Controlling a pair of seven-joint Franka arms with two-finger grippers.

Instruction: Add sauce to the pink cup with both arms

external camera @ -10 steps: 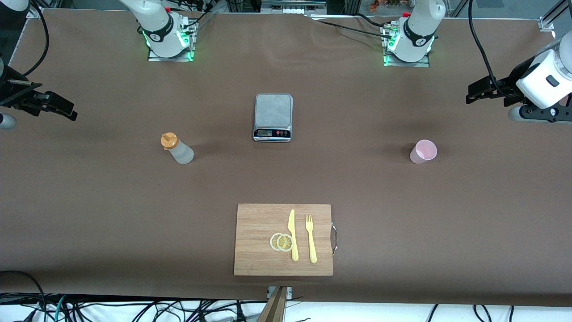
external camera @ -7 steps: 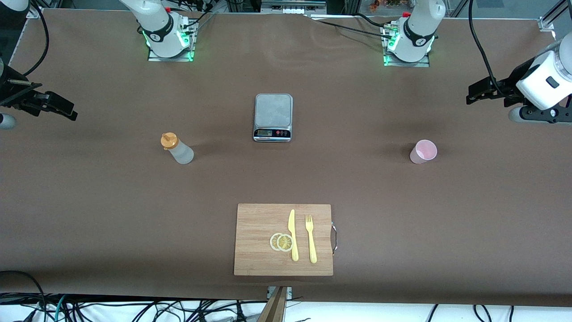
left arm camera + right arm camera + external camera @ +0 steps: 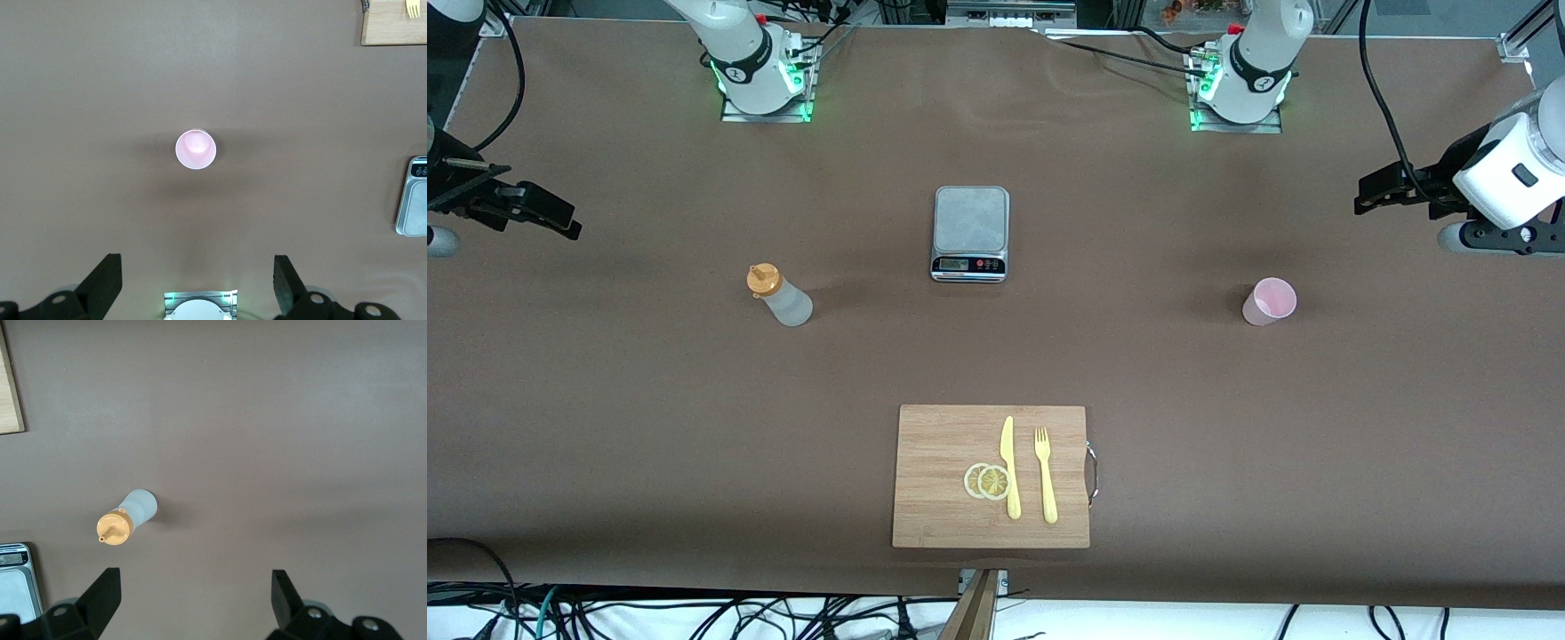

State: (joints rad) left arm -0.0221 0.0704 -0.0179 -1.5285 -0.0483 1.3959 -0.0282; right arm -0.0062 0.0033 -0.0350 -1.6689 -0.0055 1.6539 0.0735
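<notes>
While the left gripper (image 3: 1371,188), fingers apart, had stayed at about the same height over the table's left-arm end, the right gripper (image 3: 551,216) hung open over its own end, leaving the sauce (image 3: 779,295) and pink cup (image 3: 1269,301) untouched, well apart.
</notes>
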